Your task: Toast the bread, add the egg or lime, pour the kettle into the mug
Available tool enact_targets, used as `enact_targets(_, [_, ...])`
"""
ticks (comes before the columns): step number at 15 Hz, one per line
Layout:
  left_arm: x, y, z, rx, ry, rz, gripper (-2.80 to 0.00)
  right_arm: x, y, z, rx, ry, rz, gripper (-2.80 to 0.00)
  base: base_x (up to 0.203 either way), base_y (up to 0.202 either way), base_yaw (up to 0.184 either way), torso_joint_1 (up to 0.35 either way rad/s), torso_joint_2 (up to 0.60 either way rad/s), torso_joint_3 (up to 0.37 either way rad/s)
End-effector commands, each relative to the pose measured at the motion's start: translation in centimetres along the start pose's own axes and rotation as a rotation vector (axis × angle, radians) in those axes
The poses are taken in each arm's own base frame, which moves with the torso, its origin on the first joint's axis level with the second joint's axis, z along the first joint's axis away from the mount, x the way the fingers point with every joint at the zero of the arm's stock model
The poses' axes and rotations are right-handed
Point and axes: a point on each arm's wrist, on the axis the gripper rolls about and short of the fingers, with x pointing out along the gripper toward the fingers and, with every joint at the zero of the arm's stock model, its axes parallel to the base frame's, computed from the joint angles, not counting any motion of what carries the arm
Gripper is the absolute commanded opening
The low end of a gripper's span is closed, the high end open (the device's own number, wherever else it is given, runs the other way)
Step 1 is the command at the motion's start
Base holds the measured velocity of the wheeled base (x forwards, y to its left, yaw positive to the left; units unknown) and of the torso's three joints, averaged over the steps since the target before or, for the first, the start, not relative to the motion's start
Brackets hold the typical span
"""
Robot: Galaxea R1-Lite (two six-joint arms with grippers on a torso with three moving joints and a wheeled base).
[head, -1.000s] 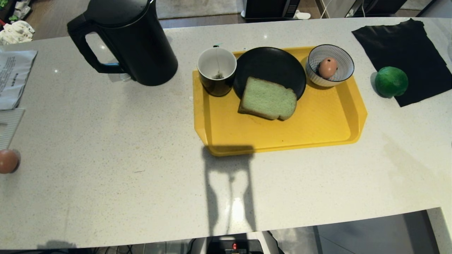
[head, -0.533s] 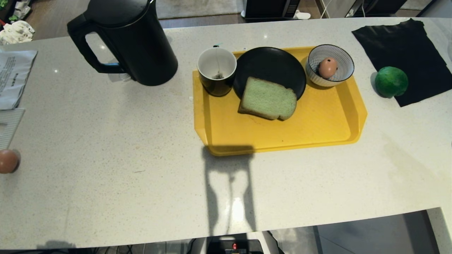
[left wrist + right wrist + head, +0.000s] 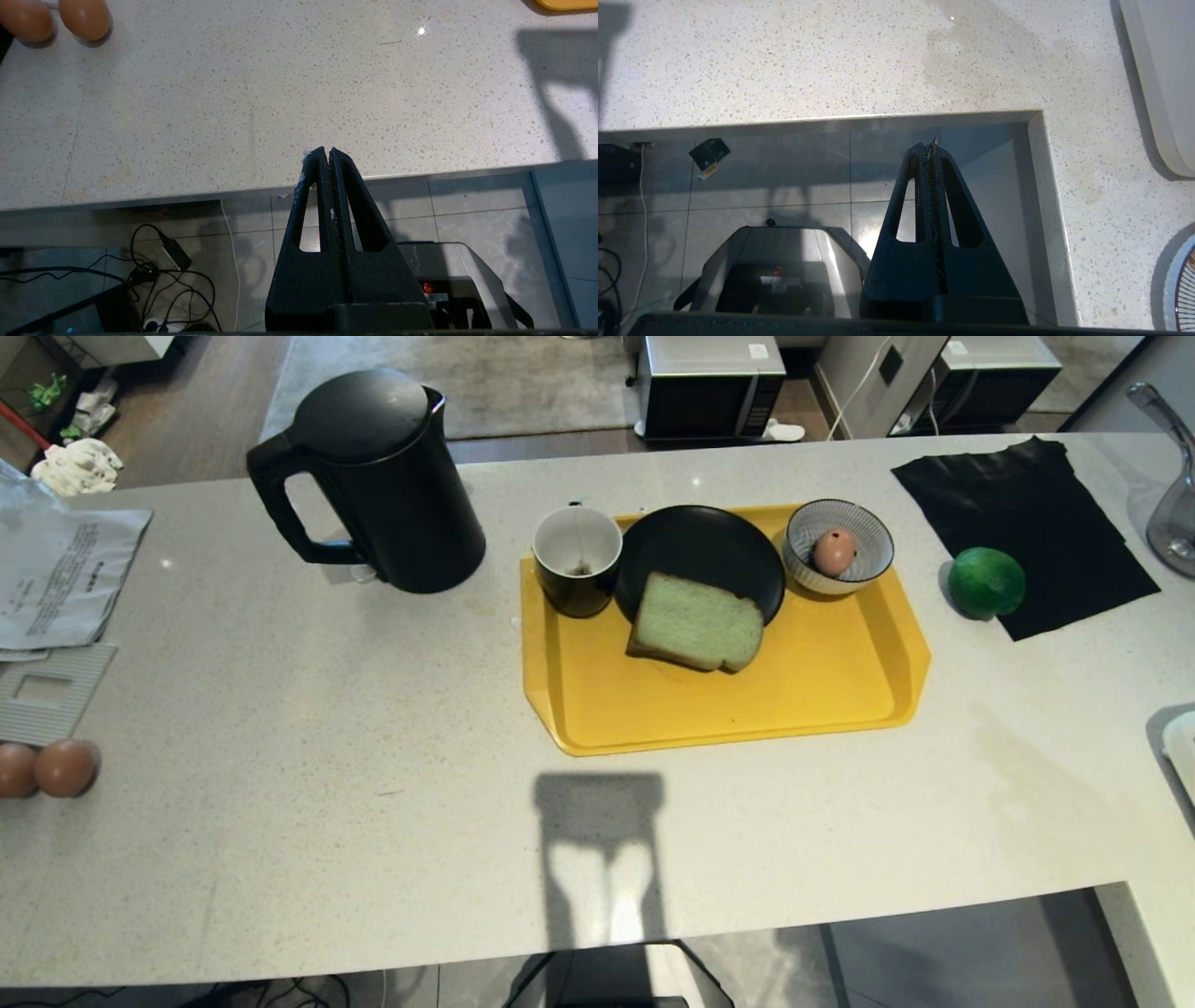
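Both the left gripper (image 3: 330, 151) and right gripper (image 3: 932, 143) hang pinched closed and empty at the worktop (image 3: 280, 709) near edge, so open one and reach far ahead to the bread (image 3: 695, 635) on the black plate (image 3: 700, 546), pinching its crust.

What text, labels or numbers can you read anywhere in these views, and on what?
Grey printed paper sheet at the counter's left edge: lines of print, too small to read.
Small white sticker on the robot base: marks, blurred, unreadable.
White tag on the microwave: unreadable.
Nothing else carries text.
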Motion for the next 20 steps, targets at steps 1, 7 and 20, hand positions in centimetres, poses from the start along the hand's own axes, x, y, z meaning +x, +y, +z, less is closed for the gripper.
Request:
enact_targets(1, [0.11, 0.01, -0.46, 0.001, 0.016, 0.000, -2.80, 0.01, 0.00, -0.04, 0.000, 0.001, 0.001, -2.80, 0.000, 0.000, 0.000, 0.006, 0.00, 0.202])
enact_targets(7, [0.11, 0.01, -0.45, -0.002, 0.014, 0.002, -2.80, 0.02, 0.00, -0.03, 0.000, 0.002, 0.001, -2.80, 0.000, 0.000, 0.000, 0.002, 0.00, 0.095])
enact_targets(20, [0.11, 0.01, -0.46, -0.002, 0.016, 0.002, -2.80, 0.01, 0.00, -0.04, 0.000, 0.001, 0.001, -2.80, 0.000, 0.000, 0.000, 0.000, 0.00, 0.000])
